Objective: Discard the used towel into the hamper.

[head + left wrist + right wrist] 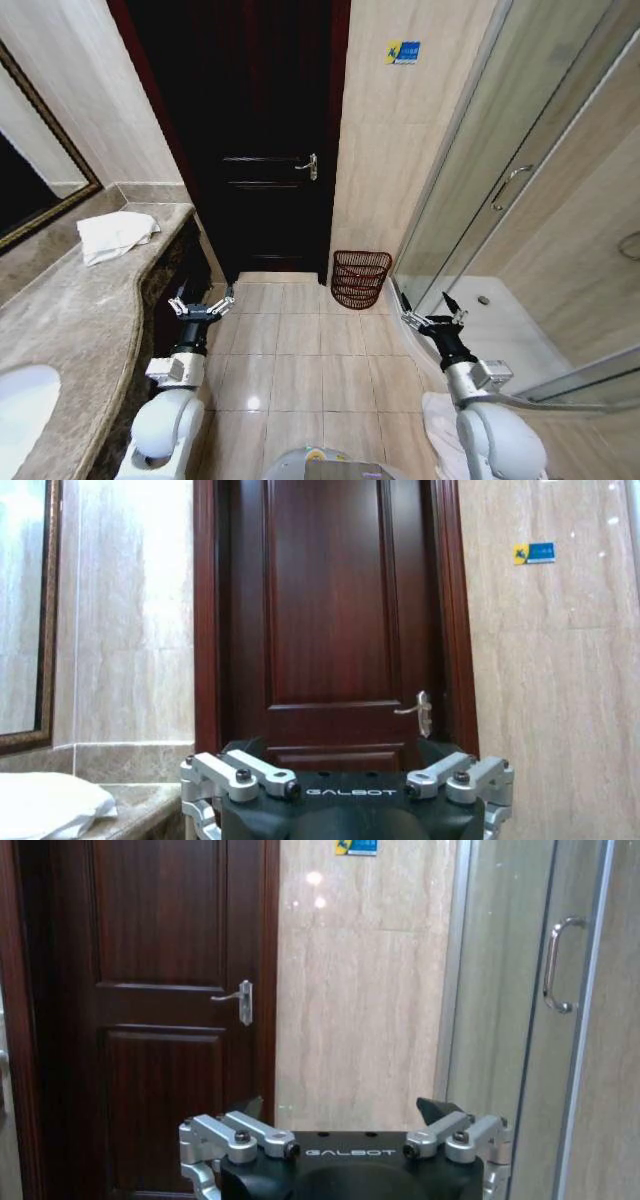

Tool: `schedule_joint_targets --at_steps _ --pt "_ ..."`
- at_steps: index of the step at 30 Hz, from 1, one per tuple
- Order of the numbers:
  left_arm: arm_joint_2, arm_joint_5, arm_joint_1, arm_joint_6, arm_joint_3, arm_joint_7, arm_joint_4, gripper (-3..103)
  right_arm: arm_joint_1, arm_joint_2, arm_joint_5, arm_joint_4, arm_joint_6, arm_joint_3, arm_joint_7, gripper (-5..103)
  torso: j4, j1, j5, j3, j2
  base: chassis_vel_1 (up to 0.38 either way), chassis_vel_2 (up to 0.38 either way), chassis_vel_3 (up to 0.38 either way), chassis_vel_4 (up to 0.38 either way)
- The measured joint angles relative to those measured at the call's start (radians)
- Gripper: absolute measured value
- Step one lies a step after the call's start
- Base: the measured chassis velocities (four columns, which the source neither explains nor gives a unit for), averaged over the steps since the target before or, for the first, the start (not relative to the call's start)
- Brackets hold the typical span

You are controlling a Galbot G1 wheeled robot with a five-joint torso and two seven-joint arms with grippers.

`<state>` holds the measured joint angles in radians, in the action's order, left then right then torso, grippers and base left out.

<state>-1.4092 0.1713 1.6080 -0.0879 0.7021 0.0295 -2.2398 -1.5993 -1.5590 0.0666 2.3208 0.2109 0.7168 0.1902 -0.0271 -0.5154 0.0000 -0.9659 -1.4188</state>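
Observation:
A crumpled white towel (118, 236) lies on the marble counter (70, 320) at the left, and its edge, the towel (50, 804), shows in the left wrist view. The hamper (361, 279), a dark reddish-brown wire basket, stands on the floor against the beige wall right of the door. My left gripper (201, 298) hangs open beside the counter's front edge, well short of the towel. My right gripper (433, 311) is open too, well above the floor right of the hamper. Both wrist views show open, empty grippers (340, 746) (343, 1106) facing the door.
A dark wooden door (255, 150) with a lever handle (308, 167) is shut straight ahead. A glass shower enclosure (520, 190) fills the right side. A sink (22, 410) sits in the counter at the near left. White cloth (436, 422) lies on the floor by my right arm.

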Motion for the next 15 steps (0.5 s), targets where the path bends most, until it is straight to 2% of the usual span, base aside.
schedule_joint_targets --at_steps 5,10,15 --pt "-0.006 -0.002 0.005 -0.011 -0.001 -0.002 0.028 100 0.017 -0.004 -0.005 -0.026 0.001 -0.004 0.007 100 0.0 0.0 -0.0001 0.0 0.0 0.0 0.0 0.0 0.0" --pt "0.016 0.002 0.007 -0.031 0.008 -0.028 0.041 100 0.045 -0.014 -0.009 -0.046 0.0 -0.01 0.013 100 0.0001 0.0 0.0 0.0 0.0 0.0 0.0 0.0 0.0" --pt "0.03 0.026 0.006 -0.025 0.004 -0.031 0.032 100 0.048 -0.019 -0.005 -0.041 0.015 -0.015 0.013 100 0.0 0.0 0.0 0.0 0.0 0.0 0.0 0.0 0.0"
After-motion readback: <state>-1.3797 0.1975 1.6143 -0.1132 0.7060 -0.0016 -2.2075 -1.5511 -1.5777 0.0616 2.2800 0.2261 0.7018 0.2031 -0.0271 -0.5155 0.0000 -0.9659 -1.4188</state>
